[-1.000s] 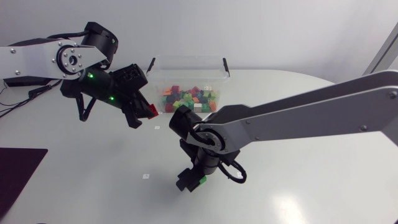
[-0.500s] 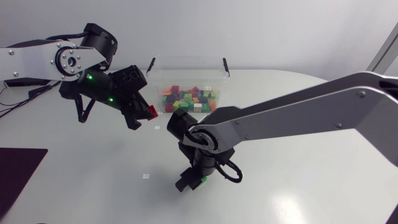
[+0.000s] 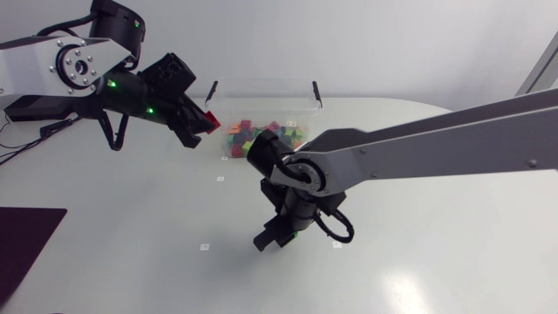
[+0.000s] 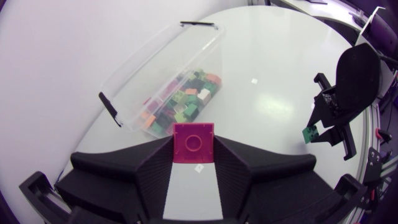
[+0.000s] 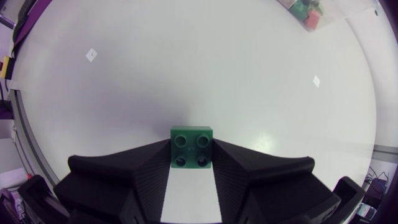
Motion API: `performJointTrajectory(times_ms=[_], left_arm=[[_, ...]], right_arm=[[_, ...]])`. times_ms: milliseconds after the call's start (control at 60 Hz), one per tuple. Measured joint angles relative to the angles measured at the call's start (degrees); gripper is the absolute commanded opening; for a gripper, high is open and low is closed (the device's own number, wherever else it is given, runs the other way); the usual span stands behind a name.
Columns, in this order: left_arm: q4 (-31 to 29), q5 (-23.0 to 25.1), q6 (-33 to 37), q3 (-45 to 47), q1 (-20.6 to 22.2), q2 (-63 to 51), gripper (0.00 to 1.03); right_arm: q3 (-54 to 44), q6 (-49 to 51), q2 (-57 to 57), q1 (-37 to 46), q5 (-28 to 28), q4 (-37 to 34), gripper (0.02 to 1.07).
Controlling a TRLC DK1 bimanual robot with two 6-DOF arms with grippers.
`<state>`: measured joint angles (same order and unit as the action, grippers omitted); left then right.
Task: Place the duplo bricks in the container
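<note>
- The left arm comes in from the 9 o'clock edge of the overhead view. It is raised above the table and slopes down toward the container.
- The left gripper hangs in the air at about 9 o'clock of the container, just beside its end wall. Its two fingers pinch a red brick from both sides.
- From the left wrist, the red brick sits between the fingertips with a square face to the camera. The container lies ahead of it.
- The right arm comes in from the 3 o'clock edge, reaches past the middle and turns its wrist steeply downward.
- The right gripper is low over the table at about 6 o'clock of the container, well apart from it. Its fingers are closed on a green brick whose four studs face the wrist camera. Whether the brick touches the table cannot be told.
- The container is a clear box at 12 o'clock on the table, with a heap of mixed bricks inside.
</note>
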<state>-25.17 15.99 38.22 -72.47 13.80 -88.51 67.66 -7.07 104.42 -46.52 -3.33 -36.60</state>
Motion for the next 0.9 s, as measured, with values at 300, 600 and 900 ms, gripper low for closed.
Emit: performJointTrajectory(times_ms=[300,600,900], left_arm=[[7.56,0.00,-7.30,-6.12,-1.01,-4.04,0.29],[12.00,-0.02,-12.79,-13.84,-1.03,-14.58,0.30],[12.22,-0.37,-15.82,-26.16,-0.96,-25.81,0.38]], right_arm=[[2.40,1.20,-6.01,4.94,0.09,-2.47,0.35],[11.85,3.13,-8.48,12.17,2.71,-3.80,0.35],[15.50,4.66,-8.52,14.03,3.39,-6.73,0.35]])
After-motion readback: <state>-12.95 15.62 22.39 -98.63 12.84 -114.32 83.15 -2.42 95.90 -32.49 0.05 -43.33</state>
